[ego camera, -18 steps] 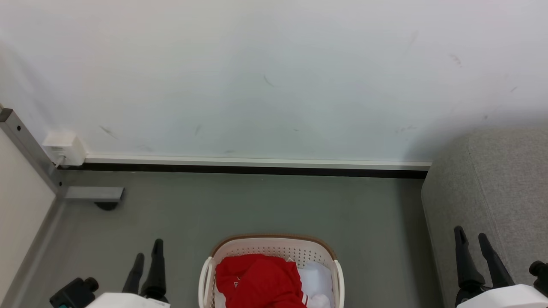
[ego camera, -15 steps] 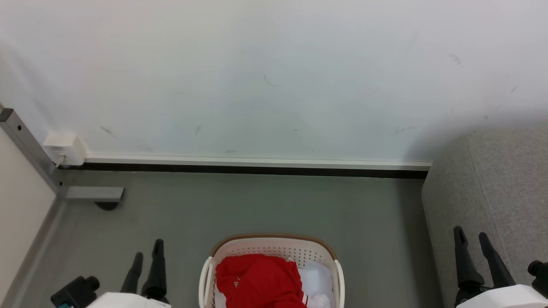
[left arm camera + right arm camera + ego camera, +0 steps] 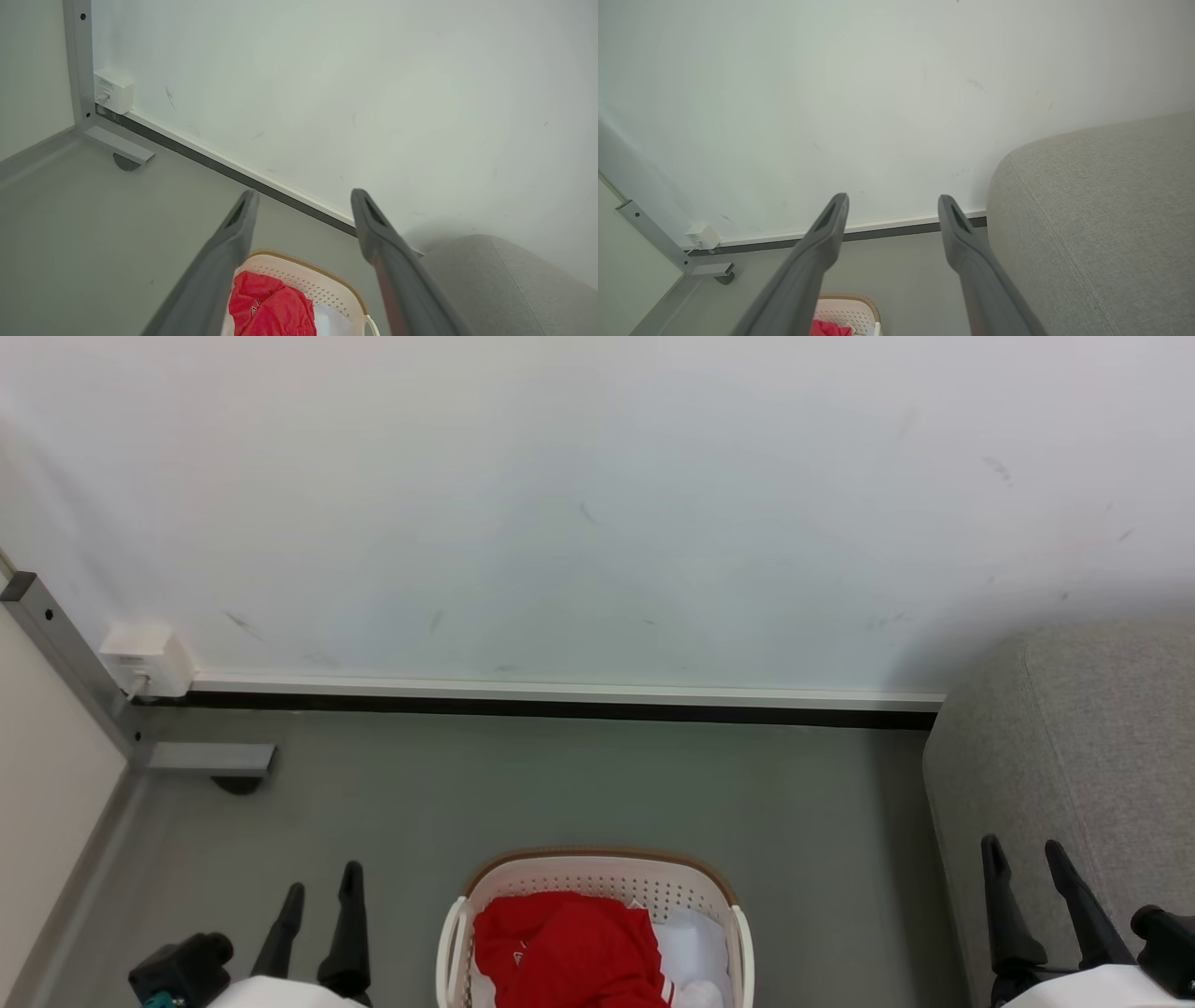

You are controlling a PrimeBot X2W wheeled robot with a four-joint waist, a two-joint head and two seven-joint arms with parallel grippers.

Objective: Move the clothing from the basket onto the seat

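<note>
- The cream-white laundry basket [image 3: 597, 856] stands on the grey floor [image 3: 560, 784] at the bottom middle of the head view. It sits between the two grippers and touches neither.
- The red clothing [image 3: 560, 947] lies bunched inside the basket, mostly in its left half. A small white logo and a bit of white striped trim show on it.
- A white fabric [image 3: 695, 938] lies just beside the red clothing, in the basket's right half.
- The light grey seat [image 3: 1083, 747] is at the right, apart from the basket, with bare floor between them.
- The left gripper [image 3: 323, 879] hangs over the floor left of the basket, fingers spread wide and gripping nothing.
- The right gripper [image 3: 1023, 847] hangs at the seat's near edge, fingers likewise spread wide, with nothing between them.
- A pale wall [image 3: 597, 504] with a dark baseboard [image 3: 560, 707] runs behind. A small white box [image 3: 145, 658] sits beside a grey metal post [image 3: 65, 653] at the left.
</note>
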